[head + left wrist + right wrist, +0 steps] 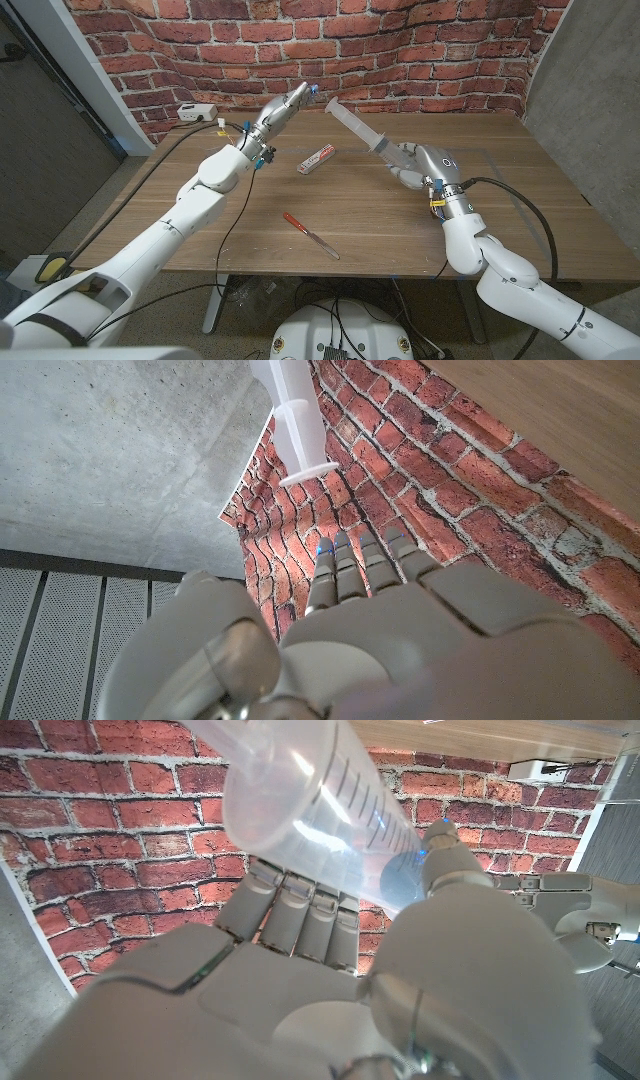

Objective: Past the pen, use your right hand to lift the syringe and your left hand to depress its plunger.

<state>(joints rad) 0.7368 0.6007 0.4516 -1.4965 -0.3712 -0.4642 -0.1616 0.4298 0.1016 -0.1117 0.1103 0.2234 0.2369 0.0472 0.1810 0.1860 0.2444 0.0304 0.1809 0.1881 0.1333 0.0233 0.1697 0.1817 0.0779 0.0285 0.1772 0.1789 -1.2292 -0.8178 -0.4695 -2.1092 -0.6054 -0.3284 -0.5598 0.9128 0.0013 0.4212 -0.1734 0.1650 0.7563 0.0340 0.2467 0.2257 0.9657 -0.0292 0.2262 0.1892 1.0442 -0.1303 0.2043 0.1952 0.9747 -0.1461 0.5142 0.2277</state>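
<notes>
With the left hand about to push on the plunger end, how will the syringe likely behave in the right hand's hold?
The syringe looks like clear, smooth, rigid plastic, so it should stay stiff but may slide lengthwise through the right hand. It is held near one end and juts far out toward the left hand, so a push could pivot it. Probably light: it appears empty.

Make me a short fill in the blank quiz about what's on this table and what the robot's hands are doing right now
1. The syringe is held up by the robot's ____ hand.
2. The left hand holds ____.
3. The pen lies on the ____.

Missing words: right; nothing; table
</notes>
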